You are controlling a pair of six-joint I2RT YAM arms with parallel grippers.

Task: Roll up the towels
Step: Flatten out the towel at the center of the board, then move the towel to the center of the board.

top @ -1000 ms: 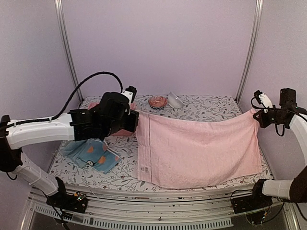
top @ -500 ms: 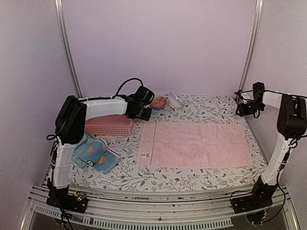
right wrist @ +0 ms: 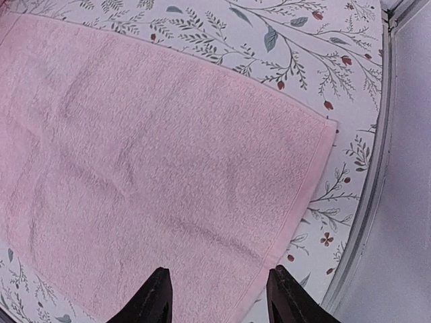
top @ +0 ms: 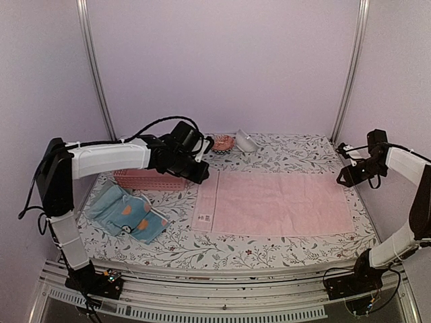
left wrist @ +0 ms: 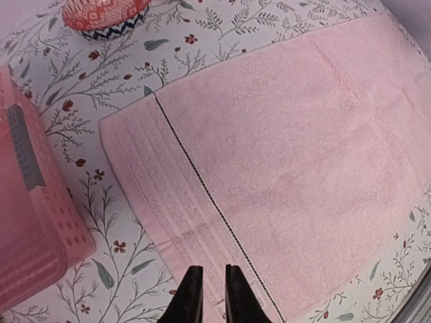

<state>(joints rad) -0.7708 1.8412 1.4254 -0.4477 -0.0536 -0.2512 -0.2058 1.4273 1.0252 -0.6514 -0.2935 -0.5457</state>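
Observation:
The pink towel [top: 276, 202] lies spread flat in the middle of the table, its stitched hem [left wrist: 202, 195] at the left end. My left gripper [top: 205, 171] hovers over that hem [left wrist: 209, 296]. Its fingers are a narrow gap apart and hold nothing. My right gripper [top: 345, 178] hangs above the towel's right edge [right wrist: 217, 289], open wide and empty. A light blue towel with orange motifs [top: 135, 217] lies crumpled at the near left, with plainer teal cloth [top: 102, 203] against it.
A pink perforated basket [top: 149, 180] stands left of the pink towel, under the left arm [left wrist: 27, 222]. A patterned red bowl [top: 221, 142] and a tipped white cup [top: 246, 141] sit at the back. A frame rail [right wrist: 377, 202] runs along the table's right edge.
A second ago both grippers held the pink towel stretched in the air. It now lies flat and released. The right jaws have opened; the left jaws opened, then narrowed.

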